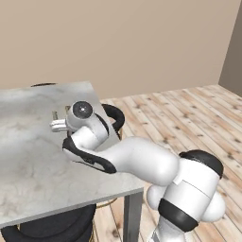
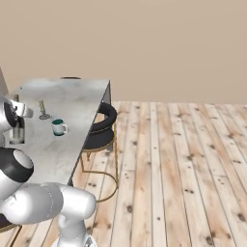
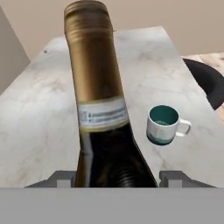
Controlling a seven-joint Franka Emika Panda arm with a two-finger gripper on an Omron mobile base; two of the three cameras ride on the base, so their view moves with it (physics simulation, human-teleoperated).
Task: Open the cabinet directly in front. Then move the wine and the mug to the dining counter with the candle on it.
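The wine, a dark bottle with a gold-foil neck and a pale label, stands upright between my gripper's two fingertips, and the jaws are shut on its body. It is held over the marble dining counter around the middle of the counter's width, and I cannot tell whether its base touches the slab. The teal and white mug sits on the counter just right of the bottle. From the right base view, the wine, the mug and the small candle all stand on the dining counter. The cabinet is out of view.
A black round stool with a thin metal frame stands against the counter's right edge. Open plank floor lies to the right. A beige wall closes the back. My arm's elbow reaches over the counter's near corner.
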